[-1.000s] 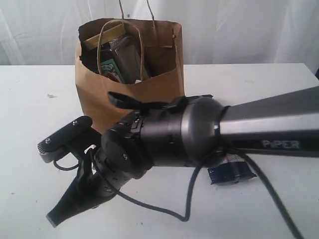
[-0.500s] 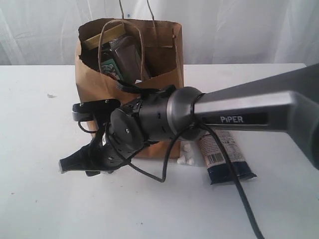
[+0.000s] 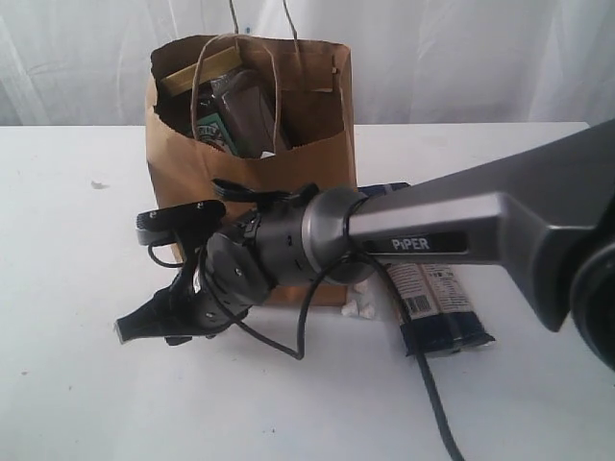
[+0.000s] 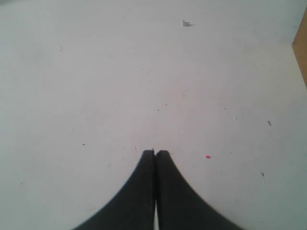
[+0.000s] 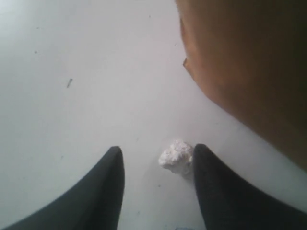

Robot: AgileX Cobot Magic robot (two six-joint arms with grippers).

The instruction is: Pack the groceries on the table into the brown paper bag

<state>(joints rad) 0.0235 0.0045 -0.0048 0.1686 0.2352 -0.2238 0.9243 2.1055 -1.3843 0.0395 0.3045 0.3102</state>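
Noodle pkt point(image 3: 437, 307) beside bag point(image 3: 317, 158), R pincer point(image 5: 157, 147) spread

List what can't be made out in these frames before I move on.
- Exterior view: the right arm covers the upper part of the noodle packet.
- Exterior view: the wall of the brown paper bag hides all but the tops of the groceries inside.
- Right wrist view: the white lump between the fingers of the open right gripper is too blurred to identify.
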